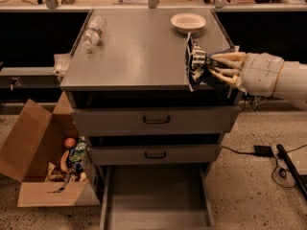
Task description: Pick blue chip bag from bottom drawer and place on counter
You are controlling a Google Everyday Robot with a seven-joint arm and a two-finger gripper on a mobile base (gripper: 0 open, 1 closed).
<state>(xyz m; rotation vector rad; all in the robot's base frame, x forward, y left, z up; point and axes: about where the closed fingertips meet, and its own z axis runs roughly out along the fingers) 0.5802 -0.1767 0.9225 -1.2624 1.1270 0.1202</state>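
Pinches the blue chip bag (194, 61) on edge between closed fingers of the gripper (211, 70), above the counter's (139, 51) front right corner. Best shifted inward from that edge, lowered to touch, then released.

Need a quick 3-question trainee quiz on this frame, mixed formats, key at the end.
1. True or false: the gripper, at the front right edge of the counter, holds the blue chip bag upright.
2. What shows in the open bottom drawer? A) a can B) nothing C) a sponge
3. Fill in: at the counter's back right sits a white ____.
Key: 1 true; 2 B; 3 bowl.
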